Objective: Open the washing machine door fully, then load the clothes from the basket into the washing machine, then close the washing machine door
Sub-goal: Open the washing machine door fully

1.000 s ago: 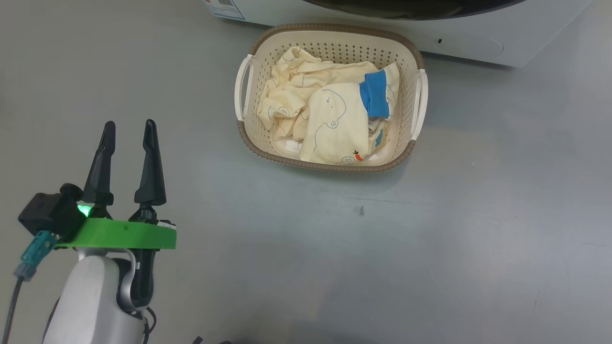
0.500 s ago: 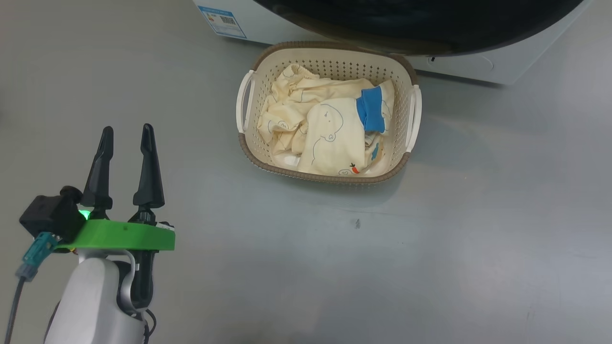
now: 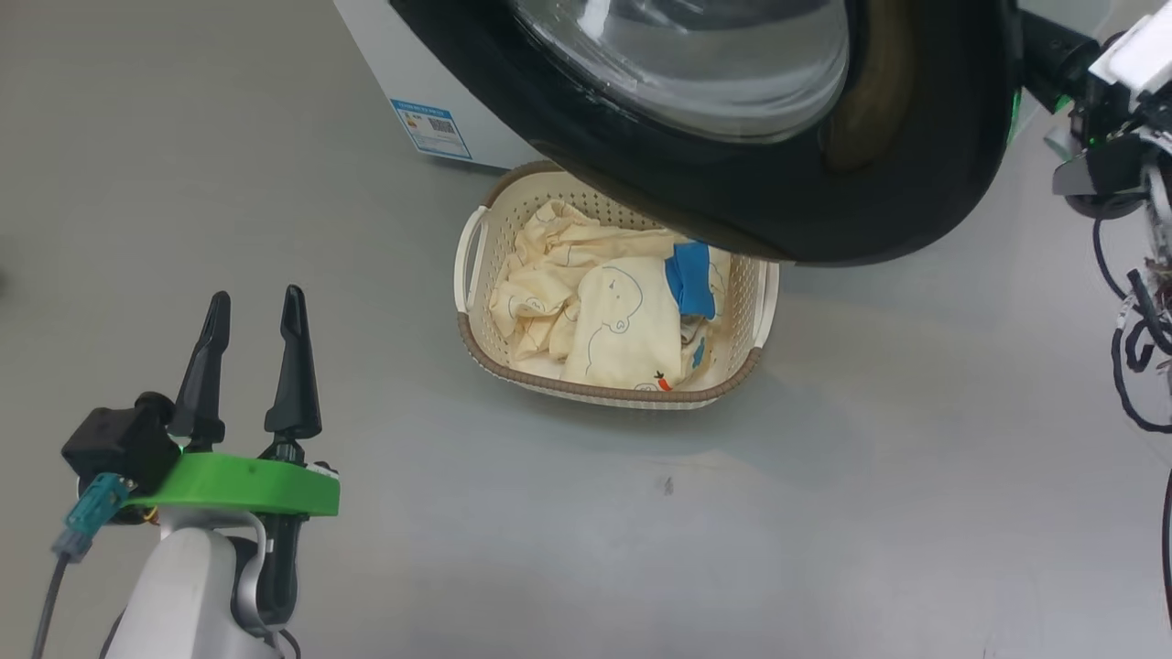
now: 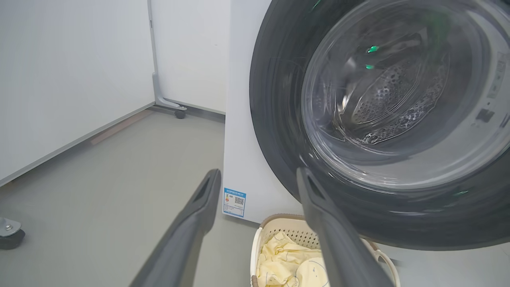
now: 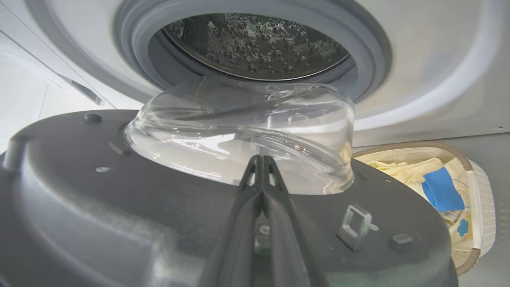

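The washing machine door (image 3: 732, 201), glossy black with a clear bowl window, stands partly open and overhangs the far side of the basket (image 3: 476, 352). Pale yellow clothes (image 3: 604, 320) with a blue band lie in the basket. My left gripper (image 3: 256, 295) hovers open and empty over the floor, left of the basket. In the right wrist view my right gripper (image 5: 261, 159) is shut, its tips against the door's grey inner face (image 5: 119, 199) just below the glass bowl (image 5: 239, 135). Behind it are the washing machine's steel drum (image 5: 255, 44) and grey gasket (image 5: 135, 48).
The washing machine's white body (image 4: 243, 119) carries a blue sticker (image 3: 430, 128) low on its left corner. My right arm's wrist and cables (image 3: 1108, 137) hang at the door's right edge. A white wall (image 4: 71, 71) and a castor (image 4: 10, 235) stand left. Grey floor (image 3: 641, 531) surrounds the basket.
The head camera has tilted up, so the whole picture has shifted down. The door's window and my right arm have come into view. The left gripper stays open and has risen a little.
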